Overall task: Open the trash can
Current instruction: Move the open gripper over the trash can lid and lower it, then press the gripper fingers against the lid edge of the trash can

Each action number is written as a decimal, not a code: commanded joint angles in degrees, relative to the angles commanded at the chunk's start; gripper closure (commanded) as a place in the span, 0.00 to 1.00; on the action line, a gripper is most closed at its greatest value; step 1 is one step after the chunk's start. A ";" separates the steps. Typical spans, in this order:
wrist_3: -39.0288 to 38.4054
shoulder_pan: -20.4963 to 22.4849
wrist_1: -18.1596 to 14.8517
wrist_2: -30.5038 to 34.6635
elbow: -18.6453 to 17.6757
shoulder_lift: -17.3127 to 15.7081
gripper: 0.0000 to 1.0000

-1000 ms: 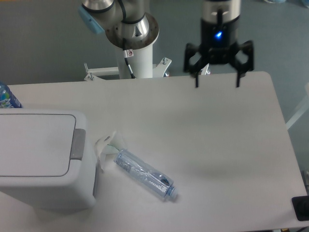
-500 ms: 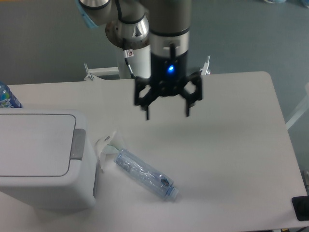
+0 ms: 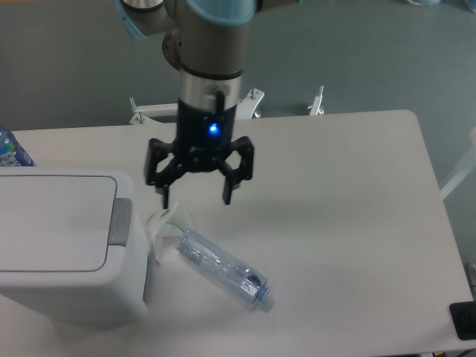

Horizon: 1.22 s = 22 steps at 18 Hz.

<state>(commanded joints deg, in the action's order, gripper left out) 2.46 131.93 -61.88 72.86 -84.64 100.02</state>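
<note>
I saw the trash can (image 3: 56, 245) at the near left, lid shut, its grey push-tab (image 3: 120, 222) facing right; my gripper (image 3: 197, 201) hung spread beside it.

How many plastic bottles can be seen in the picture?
2. One crushed clear bottle lies on the table, right of the trash can. A second bottle shows partly at the left edge, behind the can.

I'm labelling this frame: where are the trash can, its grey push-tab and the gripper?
trash can (image 3: 52, 227): fixed camera, middle of the flat white lid.
grey push-tab (image 3: 120, 222): fixed camera, centre of the tab.
gripper (image 3: 197, 200): fixed camera, midway between the open fingertips.
</note>
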 joint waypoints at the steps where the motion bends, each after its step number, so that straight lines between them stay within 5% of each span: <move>1: -0.26 -0.70 0.70 0.00 0.00 0.18 0.00; 22: -0.26 -2.11 1.41 0.17 -0.44 1.67 0.00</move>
<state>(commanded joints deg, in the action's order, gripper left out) 2.20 129.82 -60.47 73.04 -85.08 101.69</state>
